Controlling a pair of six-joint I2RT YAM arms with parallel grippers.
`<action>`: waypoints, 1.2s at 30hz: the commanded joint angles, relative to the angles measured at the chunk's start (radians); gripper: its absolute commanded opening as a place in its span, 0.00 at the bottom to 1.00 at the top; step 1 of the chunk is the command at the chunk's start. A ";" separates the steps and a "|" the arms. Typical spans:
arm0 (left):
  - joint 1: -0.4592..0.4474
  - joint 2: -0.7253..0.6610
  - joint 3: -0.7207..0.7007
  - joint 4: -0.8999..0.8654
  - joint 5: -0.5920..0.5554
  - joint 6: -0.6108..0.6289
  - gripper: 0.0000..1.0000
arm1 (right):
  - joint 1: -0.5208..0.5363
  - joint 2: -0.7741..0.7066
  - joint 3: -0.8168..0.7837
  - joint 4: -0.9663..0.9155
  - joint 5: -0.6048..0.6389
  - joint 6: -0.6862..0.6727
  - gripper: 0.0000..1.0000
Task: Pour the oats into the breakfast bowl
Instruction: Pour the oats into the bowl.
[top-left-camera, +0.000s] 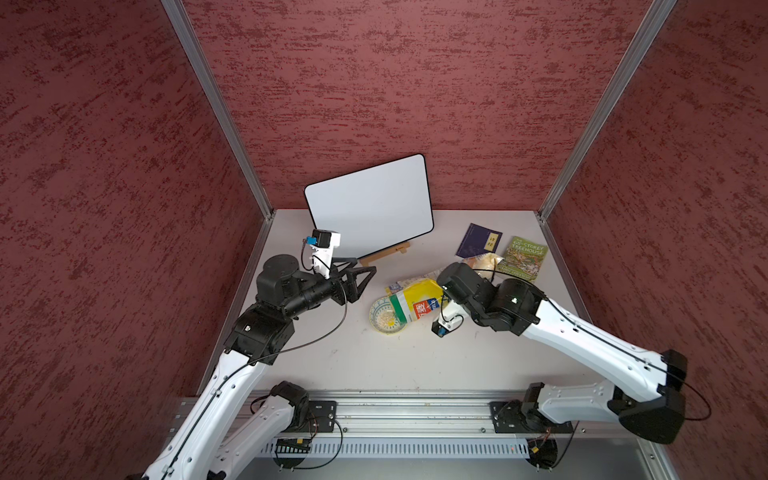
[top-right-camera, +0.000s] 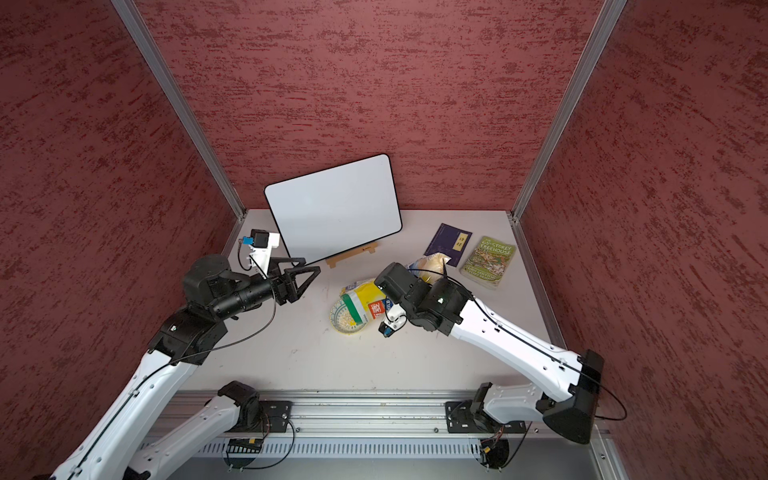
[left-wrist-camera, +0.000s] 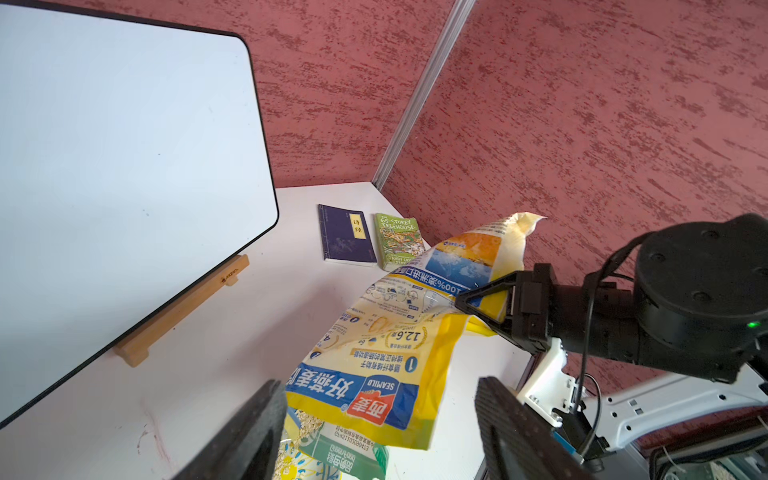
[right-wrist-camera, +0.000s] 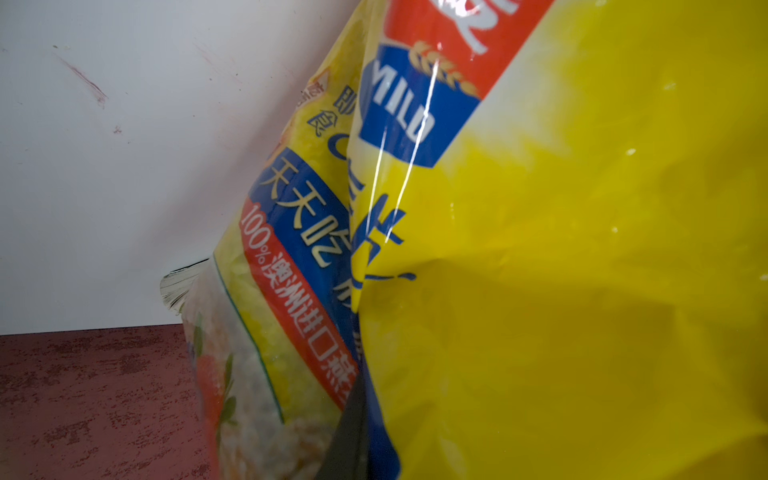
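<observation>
While the right gripper (left-wrist-camera: 465, 305) clamps the large yellow plastic bag (top-left-camera: 415, 301), its mouth tilts down over the small patterned bowl (top-left-camera: 374, 316); the open, empty left gripper (top-left-camera: 365, 268) hangs farther off.

In both top views the bag (top-left-camera: 415, 301) covered one side of the bowl (top-left-camera: 374, 316), and the right gripper (left-wrist-camera: 463, 301) lay hidden under its own arm (top-left-camera: 490, 299). The bag, blurred, filled most of the right wrist view. In the left wrist view the bottom edge cut off the left gripper (left-wrist-camera: 380, 382) and the bowl.
</observation>
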 joint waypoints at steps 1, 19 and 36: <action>-0.052 0.047 0.016 -0.047 0.044 0.101 0.77 | -0.003 -0.041 0.072 0.097 0.130 -0.019 0.00; -0.314 0.307 0.078 -0.077 -0.240 0.333 0.26 | -0.003 -0.015 0.154 0.044 0.131 -0.008 0.00; -0.315 0.273 -0.041 -0.005 -0.269 0.272 0.03 | 0.009 -0.015 0.175 -0.032 0.120 0.024 0.00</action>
